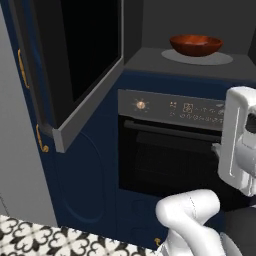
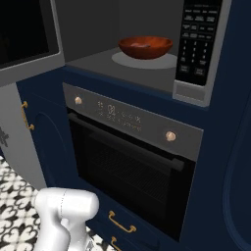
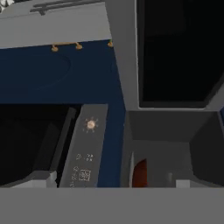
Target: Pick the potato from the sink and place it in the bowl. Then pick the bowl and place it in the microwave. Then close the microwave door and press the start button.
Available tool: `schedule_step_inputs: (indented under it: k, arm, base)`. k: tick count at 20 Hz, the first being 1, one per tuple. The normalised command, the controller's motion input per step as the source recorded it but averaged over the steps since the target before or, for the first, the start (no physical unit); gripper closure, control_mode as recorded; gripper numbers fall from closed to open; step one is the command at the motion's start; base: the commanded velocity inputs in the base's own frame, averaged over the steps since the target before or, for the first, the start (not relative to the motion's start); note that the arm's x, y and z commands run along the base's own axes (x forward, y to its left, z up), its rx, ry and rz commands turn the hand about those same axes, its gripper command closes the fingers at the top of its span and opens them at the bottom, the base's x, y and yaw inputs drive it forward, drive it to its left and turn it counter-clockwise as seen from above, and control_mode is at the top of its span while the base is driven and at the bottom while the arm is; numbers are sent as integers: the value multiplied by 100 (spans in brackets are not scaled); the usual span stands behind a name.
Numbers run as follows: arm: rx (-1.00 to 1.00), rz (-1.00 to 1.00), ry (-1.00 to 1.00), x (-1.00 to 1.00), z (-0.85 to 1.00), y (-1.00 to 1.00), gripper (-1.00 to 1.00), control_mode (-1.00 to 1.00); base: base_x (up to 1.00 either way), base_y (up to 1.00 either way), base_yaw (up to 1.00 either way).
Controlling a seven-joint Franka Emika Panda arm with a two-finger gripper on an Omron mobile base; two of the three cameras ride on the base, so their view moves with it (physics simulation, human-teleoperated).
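Dark blue cabinets frame the microwave point(image 2: 147, 49) cavity, and the bowl point(image 1: 196, 45) sits upright on its turntable, rim up, round with no long axis to speak of. So the placing looks done; a small lump inside the bowl may be the potato, hard to tell. Left to do: the microwave door point(image 1: 75, 65) stands swung wide to the left, and start is unpressed. Gripper jaws are spread apart, holding nothing
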Motion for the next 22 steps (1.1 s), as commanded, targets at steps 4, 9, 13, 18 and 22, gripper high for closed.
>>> schedule_step_inputs:
  k: [4,9,13,18,22]
  arm:
    - [0,0,-5,21,-59,100,-100,-100]
    - [0,0,-14,10,-43,100,-100,-100]
    - [0,0,-27,-6,-41,100,-100,-100]
    - [0,0,-21,0,-29,82,-100,-100]
    - [0,0,-14,0,-31,89,-100,-100]
  base:
    - [0,0,0]
    - [0,0,0]
    - [0,0,0]
    - [0,0,0]
    - [0,0,0]
